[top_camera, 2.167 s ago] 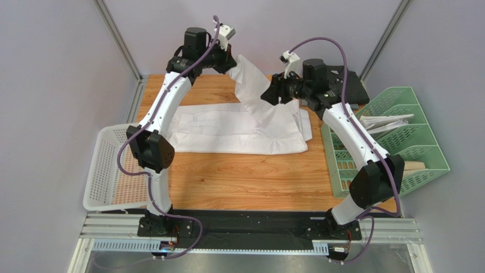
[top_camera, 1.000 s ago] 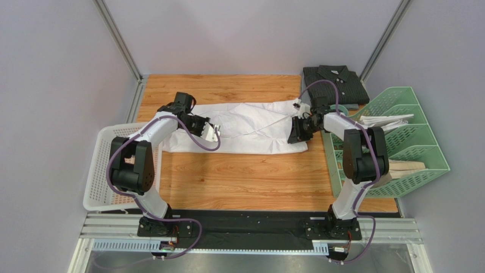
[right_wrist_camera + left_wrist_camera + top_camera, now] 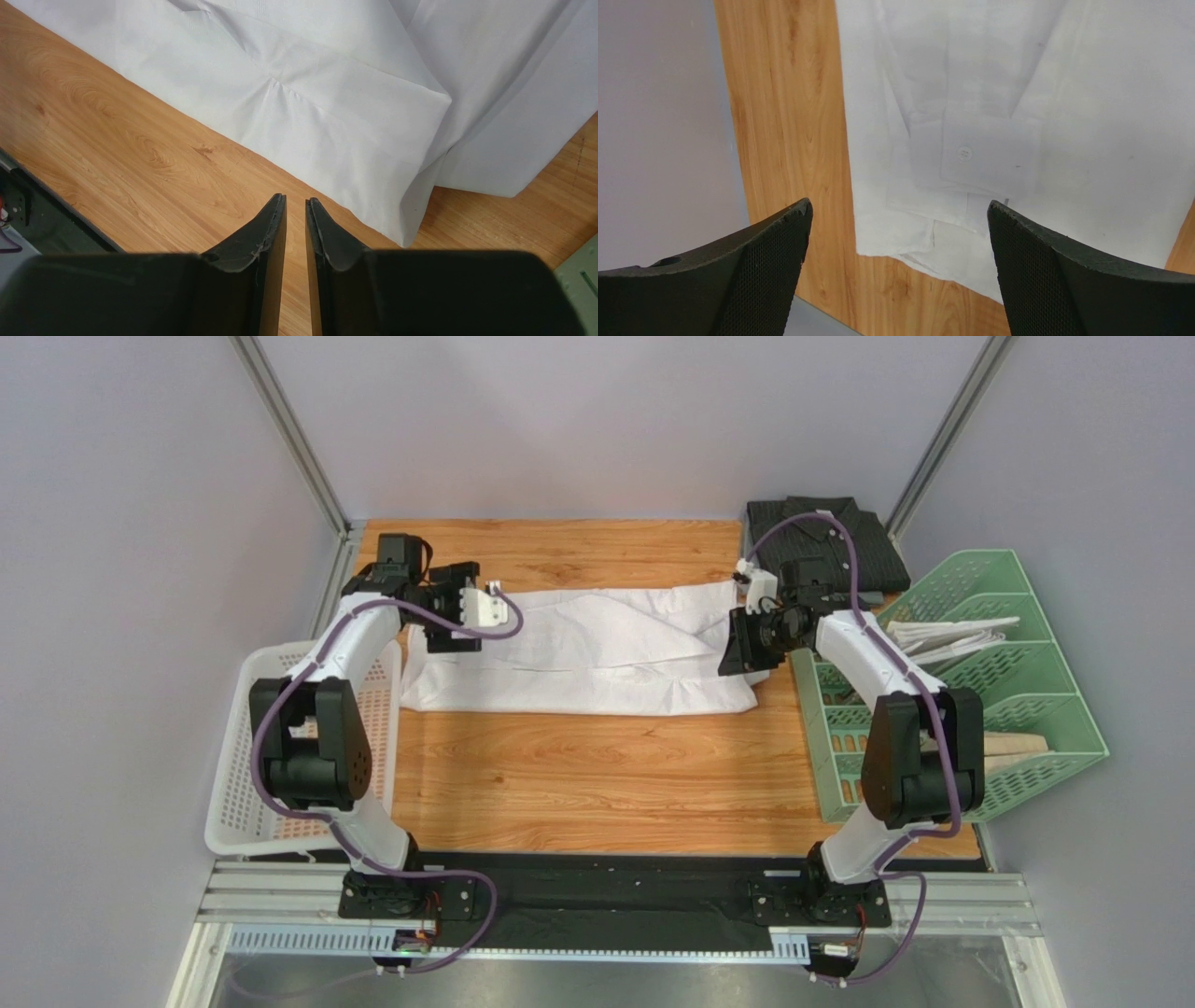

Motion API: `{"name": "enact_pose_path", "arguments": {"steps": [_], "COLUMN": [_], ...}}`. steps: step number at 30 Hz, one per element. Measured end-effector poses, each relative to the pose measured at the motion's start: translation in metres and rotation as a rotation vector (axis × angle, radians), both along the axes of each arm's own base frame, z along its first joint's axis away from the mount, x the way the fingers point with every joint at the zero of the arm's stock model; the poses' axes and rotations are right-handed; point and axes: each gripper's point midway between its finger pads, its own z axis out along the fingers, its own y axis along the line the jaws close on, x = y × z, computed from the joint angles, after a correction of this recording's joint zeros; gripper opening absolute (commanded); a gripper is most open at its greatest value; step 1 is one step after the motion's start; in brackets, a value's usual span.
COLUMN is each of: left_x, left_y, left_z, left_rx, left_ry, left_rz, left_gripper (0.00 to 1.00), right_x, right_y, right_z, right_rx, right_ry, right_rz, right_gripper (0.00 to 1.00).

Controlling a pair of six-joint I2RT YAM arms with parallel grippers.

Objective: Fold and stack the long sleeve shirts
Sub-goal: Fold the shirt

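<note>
The top camera looks down from behind the arms over the whole table (image 3: 589,784). Both wrist cameras look closely down at the white shirt (image 3: 603,651), shared by all views.

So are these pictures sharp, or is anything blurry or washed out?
Top view: evenly lit, sharp, soft shadows. Left wrist view: the white shirt is bright and low in contrast, though its button shows. Right wrist view: the near fingers look slightly soft, wood grain crisp.

Plain white shirt (image 3: 589,651), dark charcoal shirt (image 3: 821,539), pale green tray (image 3: 1038,672)
</note>
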Motion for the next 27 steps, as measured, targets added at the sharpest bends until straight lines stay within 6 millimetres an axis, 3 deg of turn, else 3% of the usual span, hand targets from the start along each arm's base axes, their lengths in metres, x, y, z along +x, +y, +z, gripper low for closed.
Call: {"name": "enact_pose_path", "arguments": {"steps": [4,9,14,17,19,24,27], "left_x": [0.020,0.053,0.064,0.075,0.070,0.044,0.043], "left_y": [-0.003,-0.006,0.001,0.000,-0.004,-0.023,-0.037], "left_z": [0.019,0.040,0.035,0.024,0.012,-0.001,-0.002], "left_rx": [-0.078,-0.212,-0.252,-0.251,-0.247,-0.264,-0.278], "left_ry": [0.052,0.078,0.129,0.180,0.235,0.394,0.428], "left_rz": [0.252,0.530,0.675,0.699,0.692,0.632,0.606], "left_gripper": [0.99,0.99,0.99,0.99,0.95,0.89,0.86], "right_x": [0.008,0.030,0.047,0.066,0.076,0.069,0.067], "right_y": [0.002,0.003,-0.007,-0.008,-0.006,0.008,0.011], "right_z": [-0.010,-0.051,-0.084,-0.080,-0.075,-0.049,-0.023], "right_rx": [-0.045,-0.124,-0.213,-0.230,-0.224,-0.149,-0.133], "right_ry": [0.019,0.094,0.143,0.107,0.076,0.031,-0.039], "right_rz": [-0.024,-0.060,-0.085,-0.082,-0.070,0.035,0.095], "right_gripper": [0.18,0.15,0.14,0.18,0.25,0.39,0.43]}}
